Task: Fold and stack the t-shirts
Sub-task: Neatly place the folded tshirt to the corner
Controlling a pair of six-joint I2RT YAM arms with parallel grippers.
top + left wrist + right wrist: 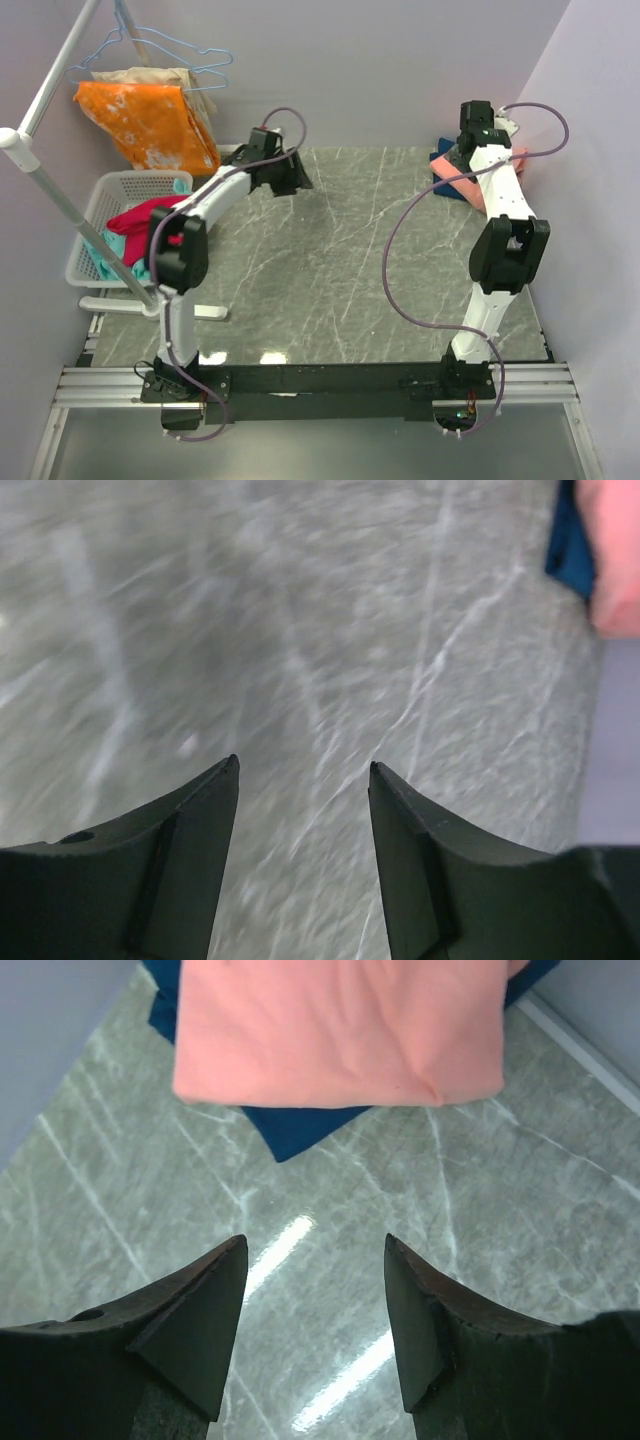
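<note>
A folded salmon-pink t-shirt [340, 1030] lies on top of a folded navy t-shirt [300, 1125] in the far right corner of the table. In the top view the pink shirt [482, 192] and the navy one [447, 178] are partly hidden by the right arm. My right gripper [315, 1240] hovers just in front of the stack, open, with only bare table between its fingers; in the top view the right gripper [458, 152] hangs over the stack. My left gripper [303, 765] is open and empty above bare marble at the far left-centre [290, 175]. The stack's edge [615, 550] shows at its view's top right.
A white laundry basket [105, 190] at the left holds a magenta-red garment [140, 215] and teal cloth. An orange blotched cloth [150, 125] hangs on a hanger at the back left. A white rack pole [60, 200] slants over the basket. Walls close the back and right sides.
</note>
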